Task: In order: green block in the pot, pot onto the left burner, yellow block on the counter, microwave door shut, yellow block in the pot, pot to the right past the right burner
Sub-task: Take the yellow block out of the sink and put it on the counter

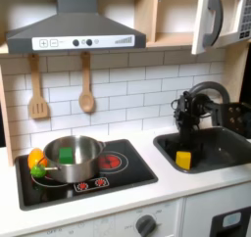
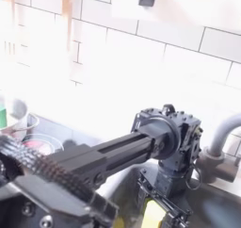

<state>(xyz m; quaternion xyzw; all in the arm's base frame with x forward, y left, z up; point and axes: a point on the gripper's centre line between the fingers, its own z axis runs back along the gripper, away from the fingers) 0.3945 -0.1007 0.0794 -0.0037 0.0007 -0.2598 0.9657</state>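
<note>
Above sink (image 1: 221, 148): tool (image 1: 183, 138), yellow block (image 1: 183, 160).

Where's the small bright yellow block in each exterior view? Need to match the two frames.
First exterior view: the small bright yellow block sits in the dark grey sink, lower right, below the black gripper.
Second exterior view: a sliver of the block shows at the bottom edge, right of centre, under the gripper.
Shared landmark: the dark arched faucet, behind the arm in the first exterior view, to the right of the arm in the second.

place: toy play kitchen | cues: white tile wall, range hood (image 1: 74, 30), stove, sink (image 1: 211, 148), microwave door (image 1: 223, 16)
</note>
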